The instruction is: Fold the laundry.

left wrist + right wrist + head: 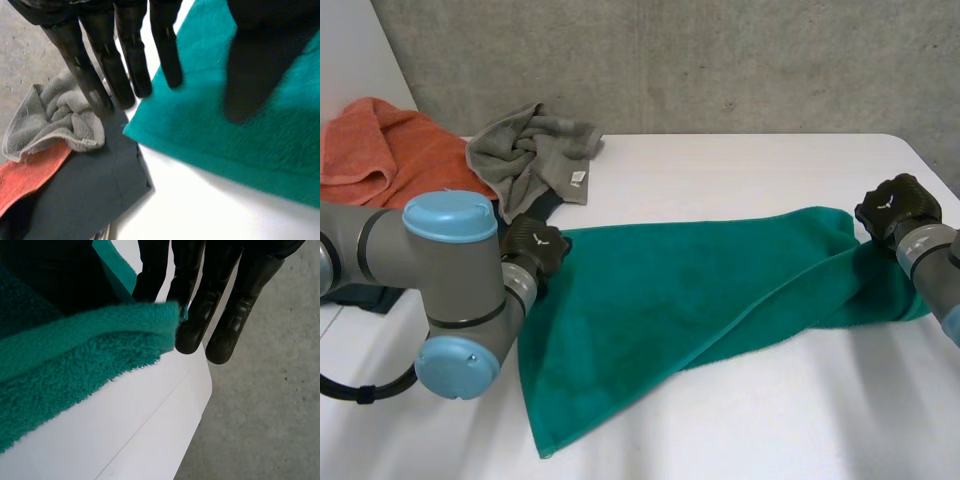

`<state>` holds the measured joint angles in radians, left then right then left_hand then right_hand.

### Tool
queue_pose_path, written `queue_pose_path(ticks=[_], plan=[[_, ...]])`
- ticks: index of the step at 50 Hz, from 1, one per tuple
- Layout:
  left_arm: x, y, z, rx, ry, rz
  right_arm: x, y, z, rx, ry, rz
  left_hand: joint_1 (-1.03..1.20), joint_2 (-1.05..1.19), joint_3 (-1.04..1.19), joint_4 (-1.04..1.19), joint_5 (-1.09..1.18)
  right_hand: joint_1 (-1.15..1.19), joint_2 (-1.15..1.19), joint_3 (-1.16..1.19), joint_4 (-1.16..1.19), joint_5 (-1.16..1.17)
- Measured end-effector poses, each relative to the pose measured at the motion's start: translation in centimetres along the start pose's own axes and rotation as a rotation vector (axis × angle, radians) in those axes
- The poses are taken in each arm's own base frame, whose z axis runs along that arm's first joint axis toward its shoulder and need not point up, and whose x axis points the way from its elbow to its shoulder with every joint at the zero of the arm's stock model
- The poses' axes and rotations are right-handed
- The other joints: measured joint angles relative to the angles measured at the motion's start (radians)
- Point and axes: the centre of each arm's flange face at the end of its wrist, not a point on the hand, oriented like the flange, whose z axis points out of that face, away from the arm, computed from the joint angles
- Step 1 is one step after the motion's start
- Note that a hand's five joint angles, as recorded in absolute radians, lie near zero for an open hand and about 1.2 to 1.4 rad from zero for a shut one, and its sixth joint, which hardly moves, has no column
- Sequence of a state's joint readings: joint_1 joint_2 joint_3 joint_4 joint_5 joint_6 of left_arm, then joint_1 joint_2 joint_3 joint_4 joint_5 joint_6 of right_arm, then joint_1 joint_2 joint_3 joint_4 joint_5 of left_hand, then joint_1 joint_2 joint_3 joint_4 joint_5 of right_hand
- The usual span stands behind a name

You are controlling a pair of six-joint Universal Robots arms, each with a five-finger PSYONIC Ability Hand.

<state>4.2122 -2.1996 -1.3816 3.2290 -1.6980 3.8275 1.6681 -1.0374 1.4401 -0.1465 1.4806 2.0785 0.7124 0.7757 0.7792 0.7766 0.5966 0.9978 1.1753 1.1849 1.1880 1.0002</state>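
Green towel (700,290) lies with left hand (533,247) open over one corner, right hand (897,205) pinching another.

A green towel (700,290) lies spread slantwise across the white table (740,170), its lower corner reaching toward the front edge. The left hand (533,247) rests at the towel's left corner, and the right hand (898,207) is at its bunched end by the table's right edge. Toward the back left corner are a crumpled grey towel (535,150) and an orange towel (380,150). A dark cloth (548,204) shows just below the grey one.
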Motion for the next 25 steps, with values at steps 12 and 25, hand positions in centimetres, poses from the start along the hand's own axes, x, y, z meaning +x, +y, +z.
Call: queue_pose_path(ticks=[12,25], plan=[[-0.6,-3.2,-8.2,0.074,0.054,-0.285,0.3,0.2,-1.2,-0.043,0.010,0.093,-0.316,-0.392,-0.396,-0.401,-0.399,0.000,0.000,0.000,0.000,0.000],[4.5,-0.3,-12.6,-0.036,0.229,-0.334,-0.3,0.5,-1.5,-0.052,-0.013,0.098,-0.292,-0.355,-0.359,-0.361,-0.349,0.000,0.000,0.000,0.000,0.000]])
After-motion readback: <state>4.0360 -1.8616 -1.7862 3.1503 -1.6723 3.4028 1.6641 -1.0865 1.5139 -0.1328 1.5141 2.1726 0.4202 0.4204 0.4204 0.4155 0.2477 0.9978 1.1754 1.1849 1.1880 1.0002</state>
